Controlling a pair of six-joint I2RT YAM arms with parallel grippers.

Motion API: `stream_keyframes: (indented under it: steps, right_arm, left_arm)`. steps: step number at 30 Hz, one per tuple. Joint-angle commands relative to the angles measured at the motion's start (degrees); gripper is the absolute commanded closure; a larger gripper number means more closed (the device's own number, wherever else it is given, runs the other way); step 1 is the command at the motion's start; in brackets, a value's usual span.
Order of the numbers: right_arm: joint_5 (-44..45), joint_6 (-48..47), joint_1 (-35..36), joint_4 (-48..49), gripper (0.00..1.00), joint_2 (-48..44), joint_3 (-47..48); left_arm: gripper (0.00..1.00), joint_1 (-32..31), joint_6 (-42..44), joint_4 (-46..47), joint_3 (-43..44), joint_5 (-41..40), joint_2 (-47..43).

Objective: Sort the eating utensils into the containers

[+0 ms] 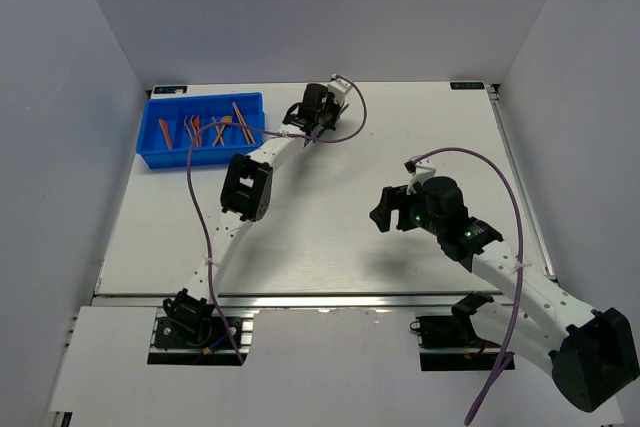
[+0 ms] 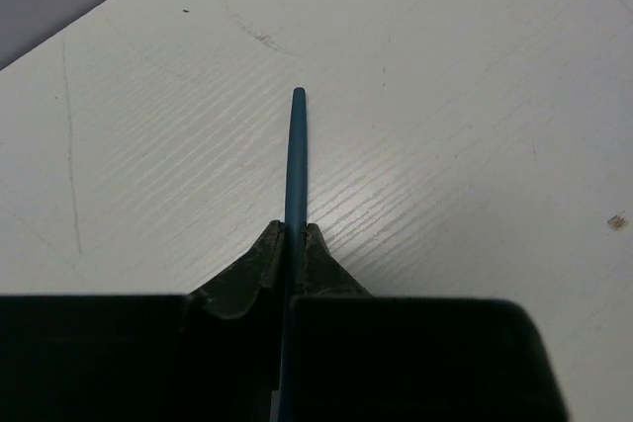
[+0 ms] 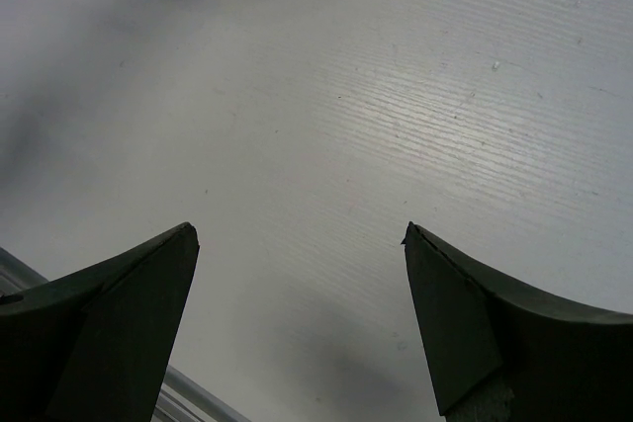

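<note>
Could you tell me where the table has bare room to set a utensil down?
The widest bare patch of the table lies far right, beyond the right arm. Another lies near left, between the blue tray and the table's front edge. The far left is crowded: the tray sits there, the left arm close beside it.

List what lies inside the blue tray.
The tray holds several utensils, mostly orange, spread over its compartments. They are too small to tell their types. The purple cable crosses the tray and hides a little of the contents.
</note>
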Motion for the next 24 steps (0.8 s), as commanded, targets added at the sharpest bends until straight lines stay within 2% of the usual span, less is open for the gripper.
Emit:
stream_keyframes:
  steps: [1, 5, 7, 11, 14, 18, 24]
  right_arm:
    - [-0.8, -1.1, -0.2, 0.8, 0.11, -1.2, -0.3]
    - [-1.3, -1.0, -0.2, 0.5, 0.11, -1.3, -0.2]
    - [-1.3, -1.1, -0.2, 0.2, 0.11, -1.6, 0.0]
    - [-1.5, -1.0, -0.2, -0.4, 0.11, -2.6, 0.1]
    - [-1.6, -1.0, -0.2, -1.0, 0.11, -3.1, 0.4]
    - [-2.0, -1.3, -0.2, -1.9, 0.11, -3.6, 0.7]
    - [-3.0, -0.8, -0.2, -1.9, 0.11, -3.7, 1.0]
  left_arm:
    - [1.00, -0.2, 3.5, -13.2, -4.2, -0.9, -2.2]
    - [1.00, -0.2, 2.3, -14.2, -10.7, -2.0, -8.8]
    - [1.00, -0.2, 0.5, -15.6, -11.1, -4.5, -12.5]
    - [1.00, -0.3, -6.6, -19.8, -13.7, -5.8, -19.4]
    - [1.00, -0.5, -11.0, -19.0, -21.6, -3.8, -25.9]
    - [1.00, -1.5, -13.7, -16.8, -32.5, -6.0, -33.1]
    - [1.00, -1.8, -17.1, -13.1, -40.6, -8.9, -42.4]
